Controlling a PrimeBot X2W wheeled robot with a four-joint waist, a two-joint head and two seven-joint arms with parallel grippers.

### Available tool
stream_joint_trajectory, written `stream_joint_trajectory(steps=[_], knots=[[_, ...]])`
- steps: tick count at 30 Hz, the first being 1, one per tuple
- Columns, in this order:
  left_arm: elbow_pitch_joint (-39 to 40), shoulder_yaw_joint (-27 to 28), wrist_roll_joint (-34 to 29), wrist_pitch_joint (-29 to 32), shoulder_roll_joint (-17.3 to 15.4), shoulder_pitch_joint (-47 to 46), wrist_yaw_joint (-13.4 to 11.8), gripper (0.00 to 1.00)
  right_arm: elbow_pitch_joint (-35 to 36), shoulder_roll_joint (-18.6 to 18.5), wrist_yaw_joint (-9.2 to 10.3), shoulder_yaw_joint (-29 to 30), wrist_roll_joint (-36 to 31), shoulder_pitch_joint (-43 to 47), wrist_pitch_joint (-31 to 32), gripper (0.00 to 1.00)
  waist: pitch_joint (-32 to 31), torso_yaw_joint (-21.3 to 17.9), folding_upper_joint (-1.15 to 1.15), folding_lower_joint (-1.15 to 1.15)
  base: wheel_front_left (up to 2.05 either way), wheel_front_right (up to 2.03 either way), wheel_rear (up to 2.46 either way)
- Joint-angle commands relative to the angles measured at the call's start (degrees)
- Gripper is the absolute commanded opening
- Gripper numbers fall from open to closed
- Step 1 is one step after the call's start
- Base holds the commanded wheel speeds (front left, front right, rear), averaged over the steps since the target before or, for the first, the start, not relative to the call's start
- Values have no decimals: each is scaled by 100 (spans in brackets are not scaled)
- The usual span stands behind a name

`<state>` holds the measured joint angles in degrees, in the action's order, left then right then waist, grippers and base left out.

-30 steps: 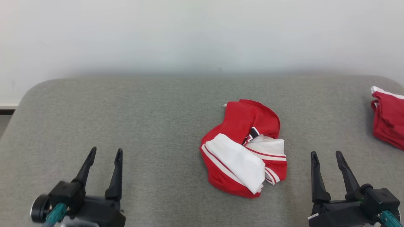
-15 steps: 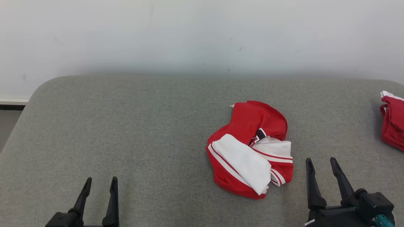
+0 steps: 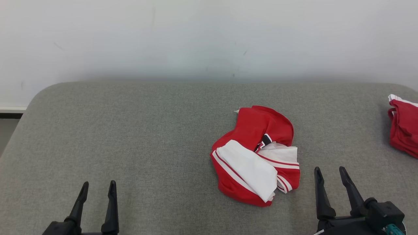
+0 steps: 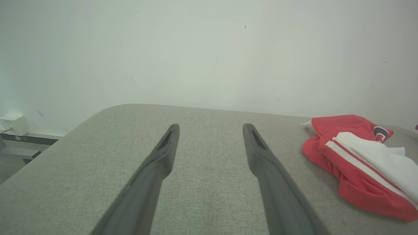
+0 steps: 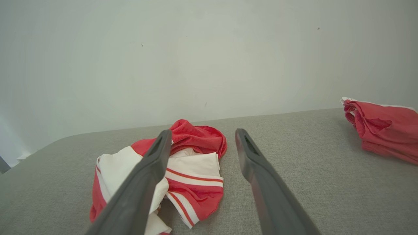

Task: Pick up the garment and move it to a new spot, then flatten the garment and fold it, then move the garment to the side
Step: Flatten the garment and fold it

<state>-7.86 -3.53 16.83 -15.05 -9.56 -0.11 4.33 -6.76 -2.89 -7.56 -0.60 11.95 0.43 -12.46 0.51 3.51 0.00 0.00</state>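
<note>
**Head view.** The crumpled red-and-white garment (image 3: 254, 153) lay on the grey padded surface (image 3: 130, 130), just ahead and left of the right gripper (image 3: 329, 169) and well right of the left gripper (image 3: 99, 183). Both grippers were empty, fingers apart. The pick-up had not begun; the next move probably called for the right gripper to close on a raised fold.

**Left wrist view.** This added a pale wall box (image 4: 14, 124) far left of the fingers.

**Right wrist view.** This added a second red garment (image 5: 382, 130) well to the right.
</note>
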Motion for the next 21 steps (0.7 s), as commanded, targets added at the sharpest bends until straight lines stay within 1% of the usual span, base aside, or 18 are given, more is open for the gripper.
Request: stream_joint_trajectory(steps=[1, 9, 21], knots=[[36, 37, -60, -17, 16, 41, 18, 100, -21, 0, 14, -4, 38, 74, -11, 100, -9, -11, 0, 0, 0, 0, 0], [52, 157, -188, -17, 88, 60, 125, 100, -51, 0, 14, 2, 71, 68, -26, 100, -23, -23, 0, 0, 0, 0, 0], [47, 206, -208, -18, 76, 22, 242, 100, -111, 1, 14, -24, 95, 74, -51, 100, -5, 3, 0, 0, 0, 0, 0]])
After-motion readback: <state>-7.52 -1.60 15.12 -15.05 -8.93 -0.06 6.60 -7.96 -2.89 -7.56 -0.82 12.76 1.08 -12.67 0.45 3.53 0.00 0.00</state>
